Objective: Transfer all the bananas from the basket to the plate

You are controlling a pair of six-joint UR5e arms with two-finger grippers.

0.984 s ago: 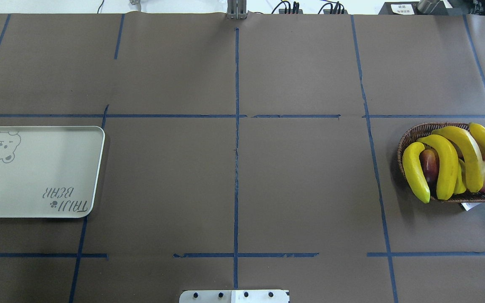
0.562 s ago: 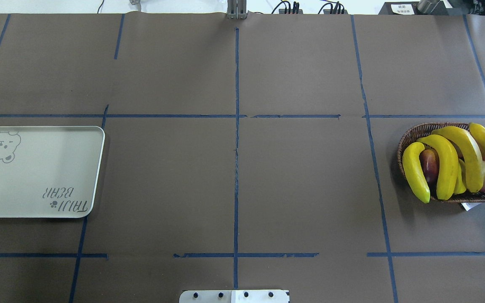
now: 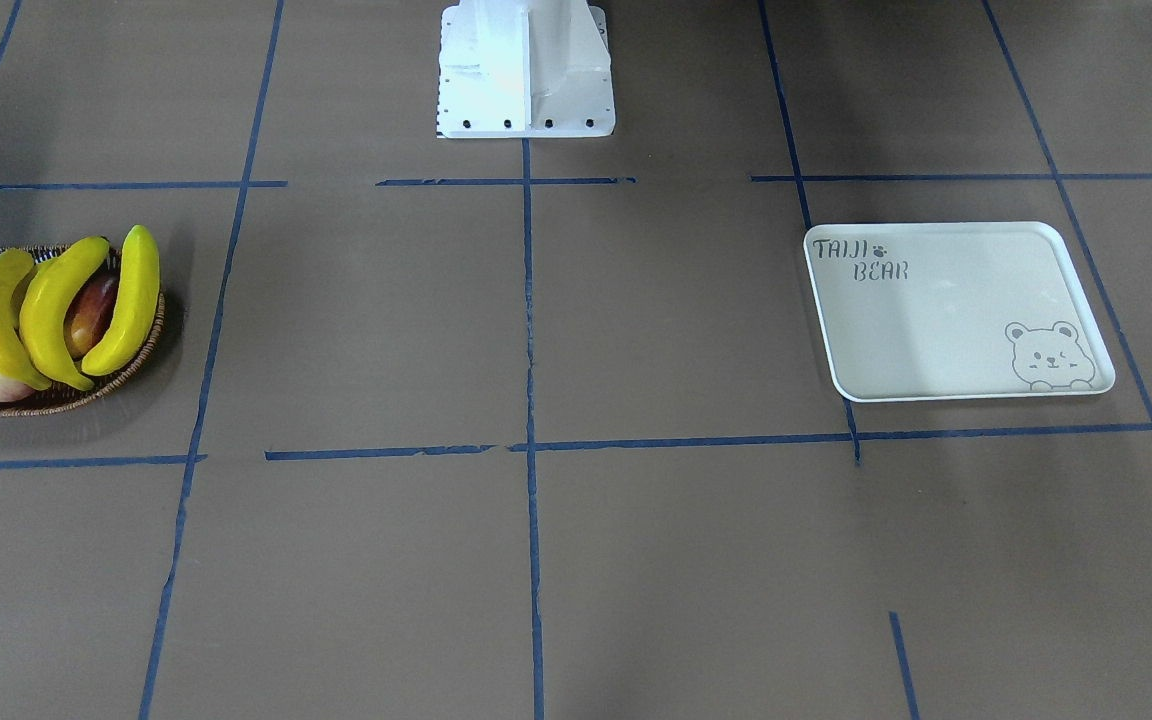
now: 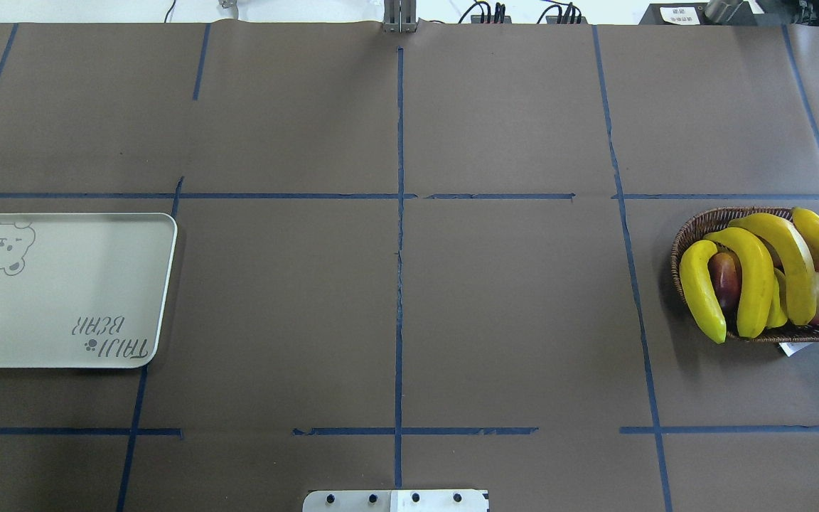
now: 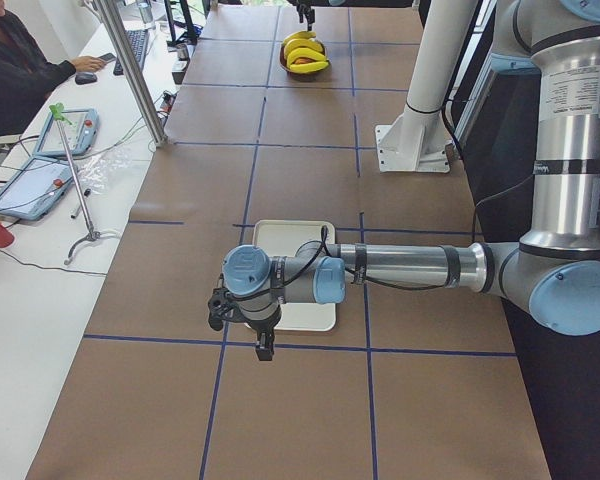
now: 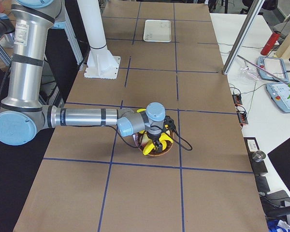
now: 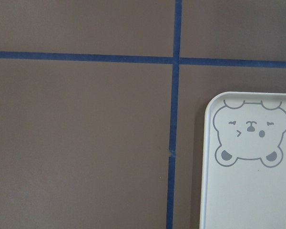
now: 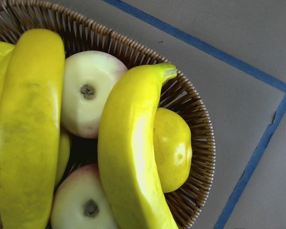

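I start at the table's [image 4: 509,320] right end, where the near arm in my right side view reaches out low and the right gripper [image 6: 159,141] hangs directly over the basket [image 4: 694,226]. Only the side cameras show it properly, but its fingers are spread wide. Its wrist camera looks straight down into the wicker. All four bananas [image 4: 754,281] lie side by side across the basket, resting on pale apples [image 8: 86,95] with a smaller yellow fruit [image 8: 174,148] tucked beneath one of them. Several banana tips overhang the rim. Moving across the brown surface and past the blue tape [image 4: 399,284] grid, the plate [image 4: 61,299] lies flat at the far left end, well apart from the basket. The left gripper [image 5: 263,340] hangs over the table just off the plate's bear corner, which shows in its wrist camera. Again I have only a side view of it, so I cannot tell how its fingers are set. Beyond the table, a person [image 5: 20,70] sits at a desk.
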